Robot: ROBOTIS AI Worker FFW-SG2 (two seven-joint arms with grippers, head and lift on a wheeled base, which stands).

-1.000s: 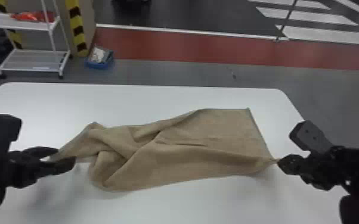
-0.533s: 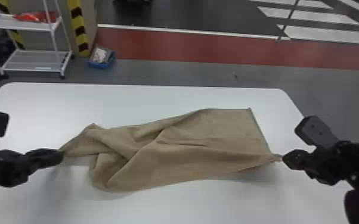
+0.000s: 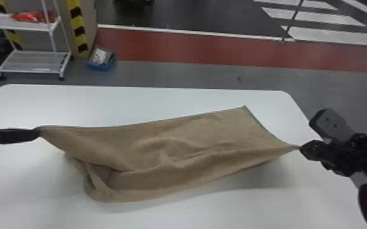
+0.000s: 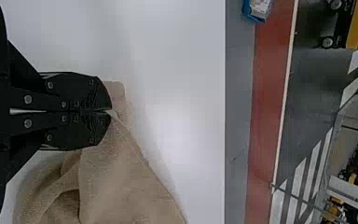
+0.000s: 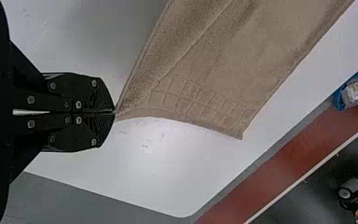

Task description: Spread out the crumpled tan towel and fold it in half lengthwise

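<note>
The tan towel (image 3: 189,146) stretches across the table between both grippers, its middle wrinkled and its near left part folded under in a loose loop. At the left, my left gripper (image 3: 38,132) is shut on one corner; in the left wrist view the left gripper (image 4: 110,111) pinches the towel (image 4: 121,172) at its tip. My right gripper (image 3: 301,148) holds the near right corner, slightly raised. The right wrist view has the right gripper (image 5: 114,112) shut on that corner, the towel (image 5: 214,70) running off from it with a woven band near its end. The far right corner hangs free of both grippers.
A white table (image 3: 149,99) with rounded far corners lies under the towel. Beyond it on the floor stand a white shelf rack (image 3: 33,56) and a blue bin (image 3: 101,65) at the far left.
My left gripper has closed on the towel's left end and drawn it outward to the left, opening the bunched left part and straightening the far edge. The right gripper keeps its hold, moving up and outward to the right.
</note>
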